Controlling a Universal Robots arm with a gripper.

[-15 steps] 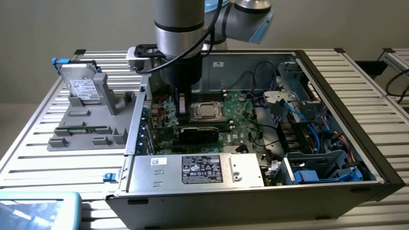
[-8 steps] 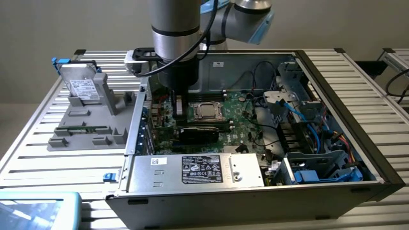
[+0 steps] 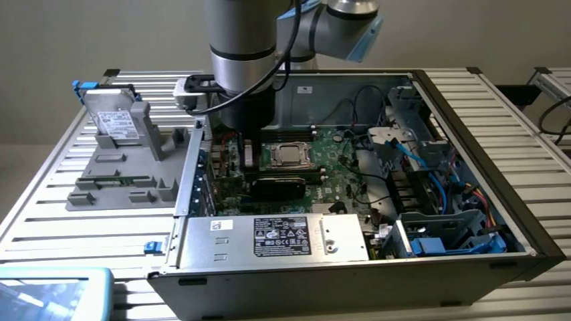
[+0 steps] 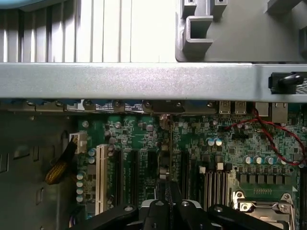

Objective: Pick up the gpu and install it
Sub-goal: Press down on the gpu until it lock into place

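Note:
Seen edge-on in the wrist view, the gpu [image 4: 170,160] is a thin dark card standing upright, running from the case's rear wall towards my fingers. My gripper [image 4: 170,205] is shut on its near end and holds it over the black expansion slots [image 4: 144,175] of the green motherboard [image 4: 201,139]. In the exterior view the gripper [image 3: 251,159] reaches down into the open computer case [image 3: 464,93], close to the wall on the exterior view's left, beside the processor socket [image 3: 290,155].
A grey fixture [image 3: 125,170] outside the case carries a hard drive [image 3: 114,120] standing upright. The power supply [image 3: 277,237] fills the case's near corner. Blue cables and drive cages [image 3: 437,200] crowd the exterior view's right. A red wire [image 4: 268,136] and a white slot [image 4: 100,177] lie on either side of the card.

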